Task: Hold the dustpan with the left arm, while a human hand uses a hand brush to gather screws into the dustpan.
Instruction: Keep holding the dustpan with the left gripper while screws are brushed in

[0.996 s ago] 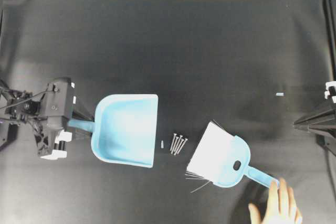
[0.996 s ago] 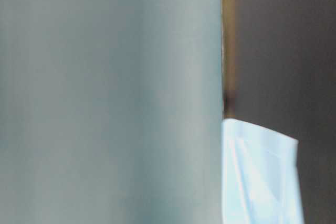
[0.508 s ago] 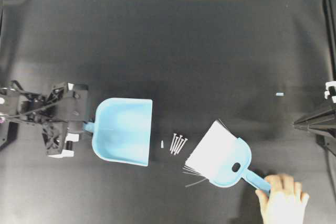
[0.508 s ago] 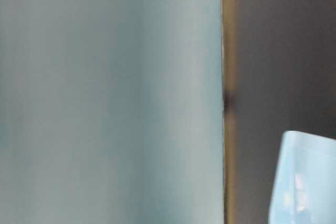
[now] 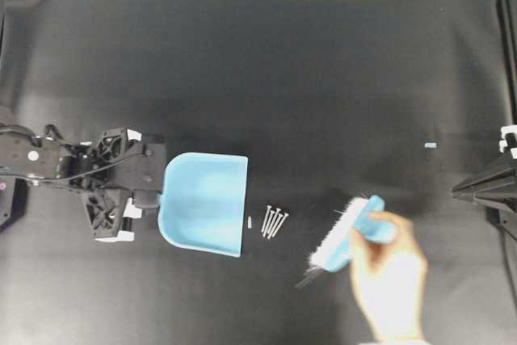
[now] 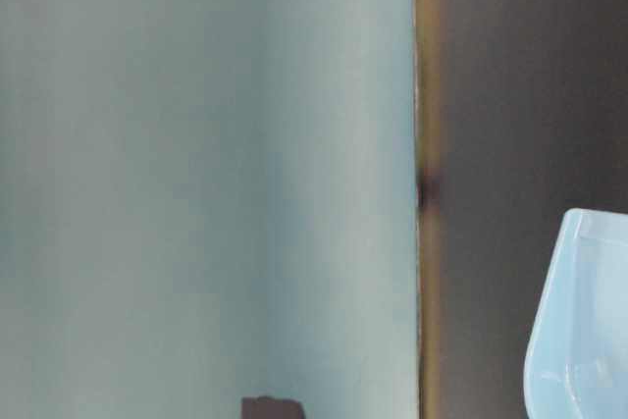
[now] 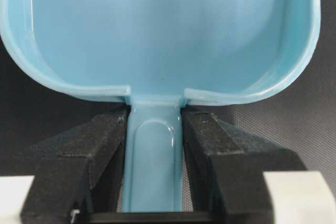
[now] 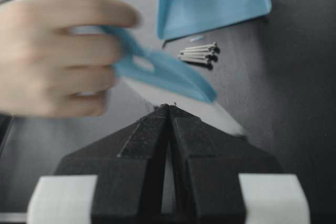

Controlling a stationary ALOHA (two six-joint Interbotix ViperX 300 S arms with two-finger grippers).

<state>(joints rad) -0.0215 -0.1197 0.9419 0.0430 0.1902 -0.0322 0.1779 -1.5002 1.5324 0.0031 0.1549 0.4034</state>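
Black counter (image 5: 307,70): left claw (image 7: 154,145) clamps the dustpan (image 5: 206,204) handle; screws (image 5: 274,221) lie unswept; hand (image 5: 389,276) brings the brush (image 5: 349,233) near.

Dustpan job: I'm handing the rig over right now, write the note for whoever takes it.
Left gripper: shut on the dustpan handle, mouth facing the screws.
Right gripper: shut, empty, parked at the table's edge.
Human hand: holding the hand brush, bristles toward the screws.
Done: dustpan gripped, brush picked up.
Left: all screws lie on the mat between pan and brush; none swept in yet. Hold the pan steady.
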